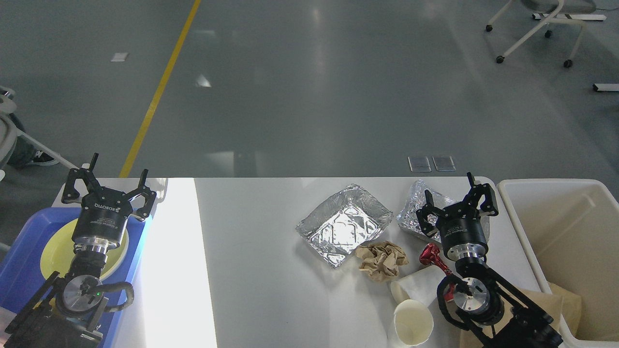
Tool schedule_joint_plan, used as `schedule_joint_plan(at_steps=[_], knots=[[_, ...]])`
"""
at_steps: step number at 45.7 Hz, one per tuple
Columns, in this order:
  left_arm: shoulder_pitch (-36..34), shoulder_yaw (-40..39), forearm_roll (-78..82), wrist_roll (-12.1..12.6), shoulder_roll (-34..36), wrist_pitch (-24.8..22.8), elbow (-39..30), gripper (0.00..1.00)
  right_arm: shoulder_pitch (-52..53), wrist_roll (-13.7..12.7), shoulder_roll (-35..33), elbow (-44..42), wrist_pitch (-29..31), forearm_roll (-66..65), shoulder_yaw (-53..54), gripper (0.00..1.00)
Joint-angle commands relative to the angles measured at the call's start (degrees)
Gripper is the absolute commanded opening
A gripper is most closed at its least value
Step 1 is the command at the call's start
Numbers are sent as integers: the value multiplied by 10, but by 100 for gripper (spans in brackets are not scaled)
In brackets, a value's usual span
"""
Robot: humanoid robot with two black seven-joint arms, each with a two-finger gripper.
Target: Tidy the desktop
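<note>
The white desktop (261, 270) carries an open foil tray (344, 225), a second foil tray (417, 205) partly behind my right gripper, a crumpled brown paper ball (382, 259), a red object (432, 257), one paper cup on its side (419, 284) and one upright paper cup (412, 324). My right gripper (449, 194) is open and empty, held over the second foil tray. My left gripper (117, 172) is open and empty, above the blue tray (19, 270) with a yellow plate (54, 251).
A cream bin (566, 251) stands to the right of the desktop, with brown paper (563, 299) in it. A bright patch of light lies on the desktop's left part. A white chair (541, 24) stands on the grey floor at far right.
</note>
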Motion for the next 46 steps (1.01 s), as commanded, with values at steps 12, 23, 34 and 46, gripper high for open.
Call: schedule_joint_plan(at_steps=[12, 23, 34, 46], knots=[[0, 0, 1, 1, 0, -2, 0, 97, 27, -1, -2, 2, 2, 7, 9, 100], [0, 0, 0, 1, 0, -3, 0, 97, 28, 2, -3, -1, 1, 7, 18, 100], [0, 0, 0, 2, 0, -3, 0, 97, 30, -6, -4, -3, 2, 6, 12, 100], [0, 0, 1, 2, 0, -3, 0, 97, 31, -42, -5, -2, 3, 6, 12, 100]])
